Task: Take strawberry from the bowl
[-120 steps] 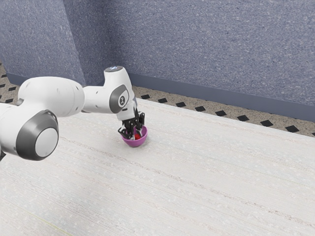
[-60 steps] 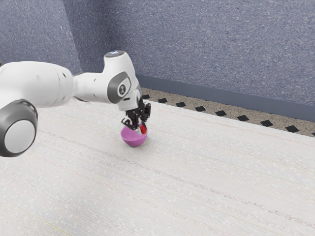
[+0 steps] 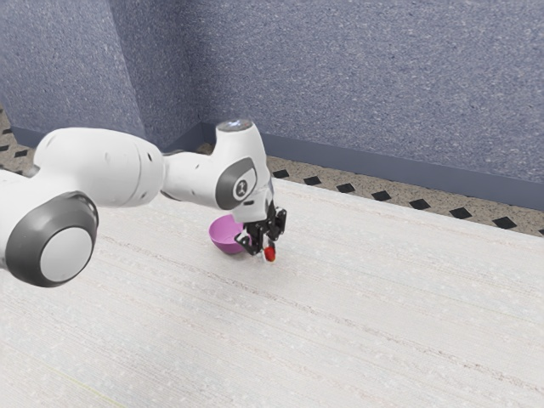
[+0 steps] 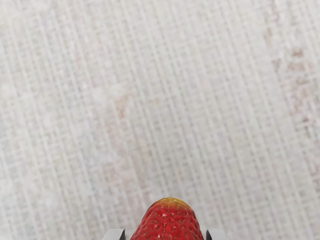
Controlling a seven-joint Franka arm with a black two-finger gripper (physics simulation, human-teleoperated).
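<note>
The tool (image 3: 269,247) holds the strawberry (image 3: 270,254) between its two fingers, out of the bowl (image 3: 224,237) and just beyond its rim, toward the exterior view's right. In that view the red fruit sits at the very ends of the fingers, low over the pale bench (image 3: 382,314); whether its underside touches the surface, I cannot tell. The purple bowl stands upright on the bench, near the tool, which hides part of its rim on the exterior view's right. The arm (image 3: 102,170) comes in white with dark grey joint covers from the exterior view's left, its last part bending down so that the black tool points at the bench. In the wrist view the strawberry lies between two pale fingertips (image 4: 114,235), one on each side; its skin is bright red and dotted with seeds, turning yellow at the rounded end. Past it spreads the bench, with a woven-looking pattern and faint pinkish-brown marks. Behind the bench run a floor (image 3: 364,184) with black diamonds and a speckled blue-grey wall (image 3: 365,76).
</note>
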